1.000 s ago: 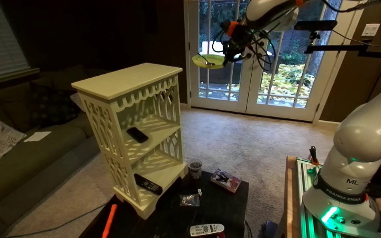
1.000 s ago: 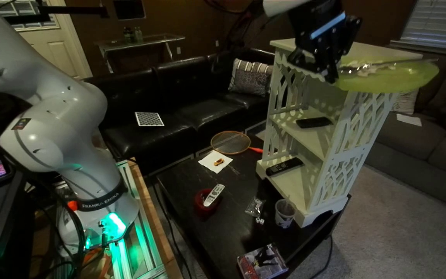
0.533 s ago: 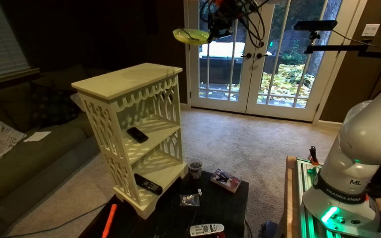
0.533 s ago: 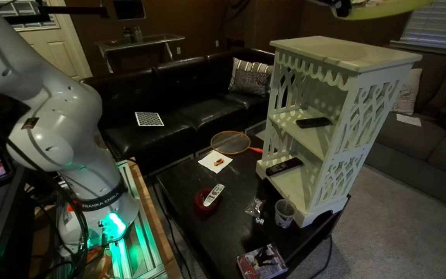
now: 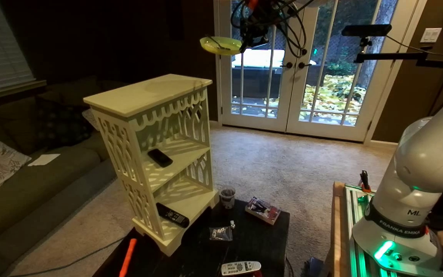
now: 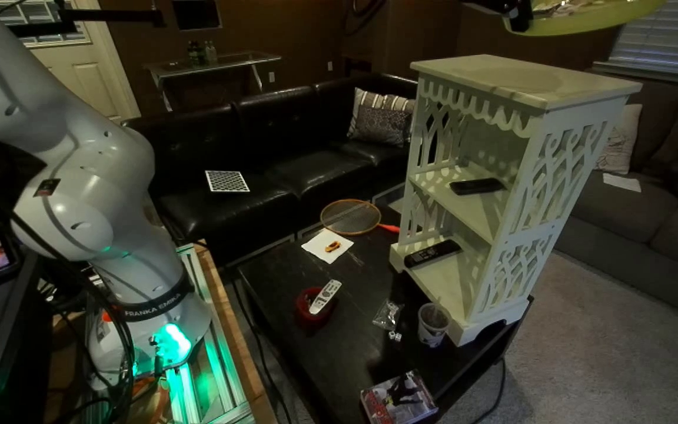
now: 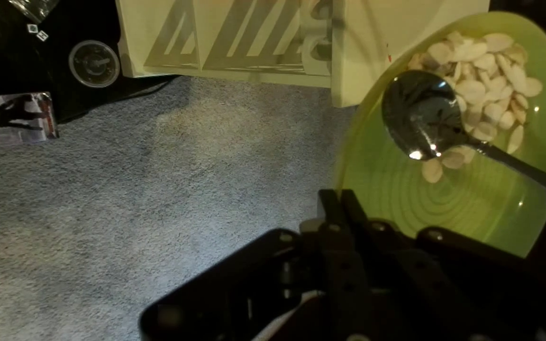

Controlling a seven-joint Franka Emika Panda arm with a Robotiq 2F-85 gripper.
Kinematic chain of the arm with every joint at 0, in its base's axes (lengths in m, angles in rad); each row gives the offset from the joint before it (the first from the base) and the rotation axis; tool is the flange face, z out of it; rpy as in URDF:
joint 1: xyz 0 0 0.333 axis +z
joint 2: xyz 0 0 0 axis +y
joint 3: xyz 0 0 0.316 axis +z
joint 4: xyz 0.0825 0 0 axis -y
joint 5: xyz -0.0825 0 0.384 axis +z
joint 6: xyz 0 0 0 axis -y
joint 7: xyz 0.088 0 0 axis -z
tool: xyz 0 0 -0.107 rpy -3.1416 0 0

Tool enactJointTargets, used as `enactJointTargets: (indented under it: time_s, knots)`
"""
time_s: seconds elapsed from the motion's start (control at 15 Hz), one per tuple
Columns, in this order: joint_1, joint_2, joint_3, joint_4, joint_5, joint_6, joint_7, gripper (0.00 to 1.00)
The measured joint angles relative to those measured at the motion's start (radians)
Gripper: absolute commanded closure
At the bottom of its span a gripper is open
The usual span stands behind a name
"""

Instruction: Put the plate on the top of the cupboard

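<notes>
The yellow-green plate [image 5: 209, 47] hangs in the air, higher than the cupboard top [image 5: 148, 92]. In the other views it shows as plate [image 6: 598, 25] and plate [image 7: 467, 208]. It carries a spoon [image 7: 420, 113] and pale flat pieces [image 7: 491, 90]. My gripper [image 7: 338, 193] is shut on the plate's rim; the gripper also shows beside the plate in an exterior view [image 5: 243, 47]. In the wrist view the plate covers part of the cupboard top's end [image 7: 363, 61]. The cupboard top [image 6: 509, 76] bears nothing, only a shadow. The plate is cut off in an exterior view.
A dark object [image 5: 160, 157] lies on the upper shelf and a black remote [image 5: 172, 214] on the lower. The black table [image 6: 339, 359] below holds a cup [image 6: 433, 325], a box [image 6: 399, 398] and a white remote [image 6: 325, 297]. A sofa [image 5: 71, 161] stands behind.
Over the first half second my gripper and the plate rose well above the cupboard's top height and shifted sideways. Since then they have sunk very slightly. The rim stays held.
</notes>
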Motion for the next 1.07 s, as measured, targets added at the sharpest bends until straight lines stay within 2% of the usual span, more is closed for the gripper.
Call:
enactJointTargets:
  time_s: [0.33, 0.73, 1.07]
  knots:
    - [0.068, 0.086, -0.002, 0.084, 0.016, -0.034, -0.057, 0.99]
    - [0.122, 0.303, -0.01, 0.384, 0.051, -0.239, -0.172, 0.99]
    - [0.149, 0.483, -0.008, 0.596, 0.102, -0.298, -0.196, 0.99]
